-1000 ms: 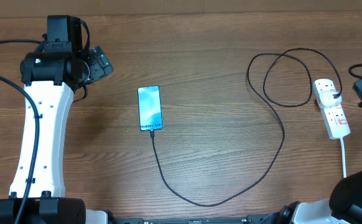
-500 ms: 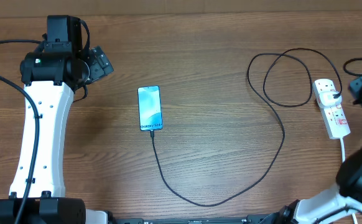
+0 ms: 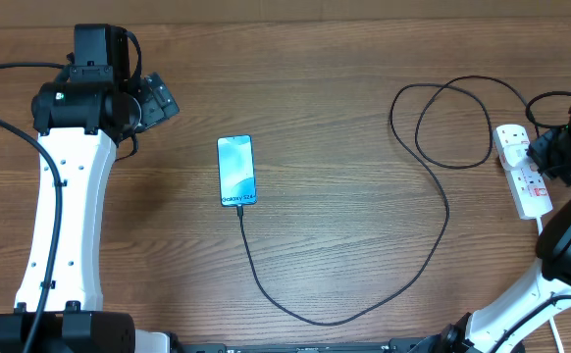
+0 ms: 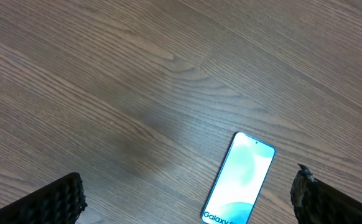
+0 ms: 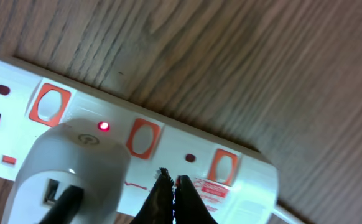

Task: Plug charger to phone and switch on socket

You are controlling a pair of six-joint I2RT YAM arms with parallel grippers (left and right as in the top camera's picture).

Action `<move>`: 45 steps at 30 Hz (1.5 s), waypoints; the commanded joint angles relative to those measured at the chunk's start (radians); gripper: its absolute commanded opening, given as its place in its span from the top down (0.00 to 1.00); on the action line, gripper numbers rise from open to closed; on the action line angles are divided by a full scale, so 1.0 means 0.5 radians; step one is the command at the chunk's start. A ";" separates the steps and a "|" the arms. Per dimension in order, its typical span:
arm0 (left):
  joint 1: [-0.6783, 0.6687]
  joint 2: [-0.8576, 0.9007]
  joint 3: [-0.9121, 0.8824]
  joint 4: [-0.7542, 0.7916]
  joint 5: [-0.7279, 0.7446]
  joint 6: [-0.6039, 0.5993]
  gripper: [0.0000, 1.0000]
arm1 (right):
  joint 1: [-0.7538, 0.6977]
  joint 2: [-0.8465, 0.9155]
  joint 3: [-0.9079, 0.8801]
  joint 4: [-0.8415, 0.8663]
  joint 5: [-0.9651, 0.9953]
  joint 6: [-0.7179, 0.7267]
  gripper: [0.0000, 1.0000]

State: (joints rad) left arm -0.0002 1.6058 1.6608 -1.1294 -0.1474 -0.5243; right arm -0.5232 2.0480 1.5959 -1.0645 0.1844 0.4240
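"Overhead view first. What had just changed?" my friend asked.

"Starting on the left, nothing. My left pincer [image 3: 155, 98] stayed where it was, far up the table [image 3: 364, 78]. Its fingers were wide apart with nothing in them. The phone [image 3: 235, 170] lay flat in the middle with its blue screen up, and it had not moved. The charger [image 3: 325, 322] ran from the phone's bottom end, down and round, then up in a big loop to the socket [image 3: 523, 184] on the right. Its tip looked stuck into the phone, so I thought that part was done. The thing that changed was my right pincer [image 3: 552, 157]. A second before, it was out at the edge of the table. By this moment it had slid in over the socket."

"And what did the right wrist view show?"

"My right pincer's fingers were squeezed tight together, holding nothing, like one pointy stick. The point was right over the white socket, between two red-ringed switches [image 5: 142, 138]. I could not tell if it touched. A fat white plug [image 5: 75, 165] sat in the socket, and a tiny red light [image 5: 104, 127] glowed beside it. I guessed the power was already on, but I could not be sure which switch did that."
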 commanded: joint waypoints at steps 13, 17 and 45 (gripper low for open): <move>0.000 -0.025 0.008 0.007 -0.034 0.015 0.01 | -0.008 0.091 -0.015 0.177 -0.103 -0.029 0.96; 0.000 -0.025 0.008 0.006 -0.034 0.015 0.00 | -0.008 0.092 -0.061 0.219 -0.103 -0.028 0.96; 0.000 -0.025 0.008 0.007 -0.034 0.015 0.00 | -0.118 0.071 -0.046 0.175 -0.367 -0.280 0.96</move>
State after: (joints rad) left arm -0.0002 1.6058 1.6608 -1.1294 -0.1474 -0.5243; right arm -0.5610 2.0789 1.5539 -0.9859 0.0601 0.3374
